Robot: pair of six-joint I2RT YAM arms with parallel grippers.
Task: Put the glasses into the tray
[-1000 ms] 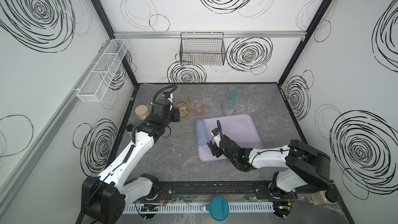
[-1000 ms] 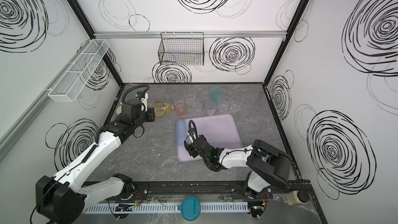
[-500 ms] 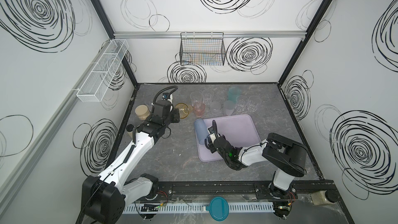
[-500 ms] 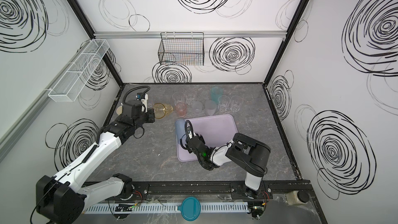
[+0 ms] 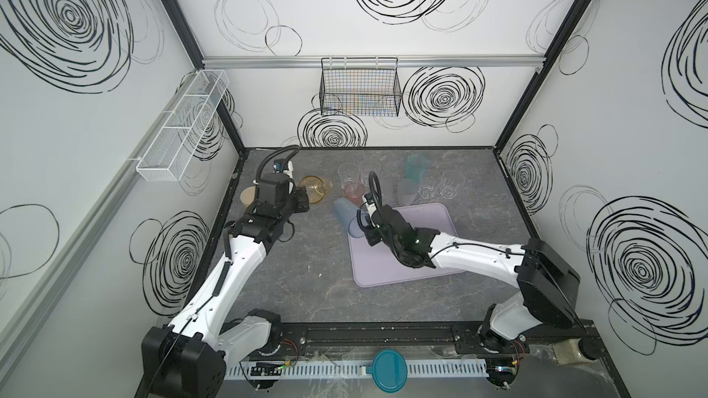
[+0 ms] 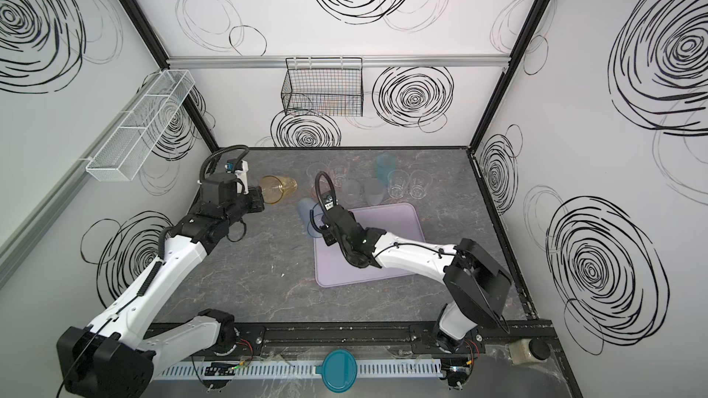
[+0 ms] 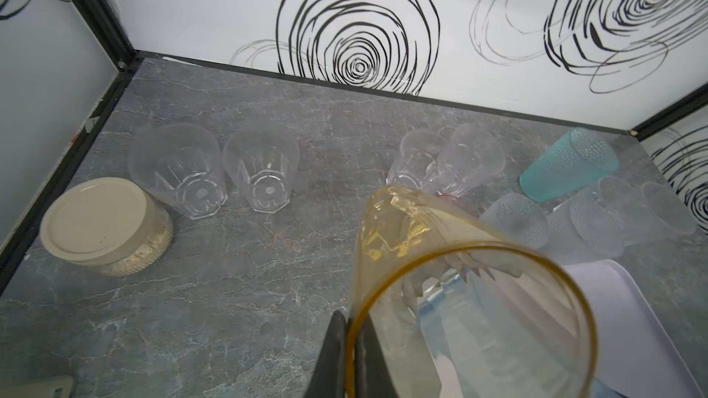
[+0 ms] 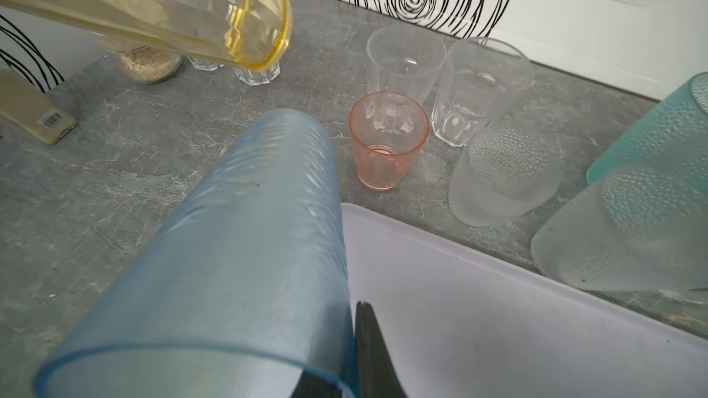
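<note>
Blue glass [image 5: 344,216] tilted | right gripper [image 5: 363,223], arm low, apparently pinches its rim | left gripper [image 7: 350,357] pinches amber glass [image 7: 402,231]

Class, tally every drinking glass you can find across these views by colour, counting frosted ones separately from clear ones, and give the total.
clear glasses: 6
frosted glasses: 2
amber glass: 1
blue glass: 1
pink glass: 1
teal glass: 1
Total: 12
</note>
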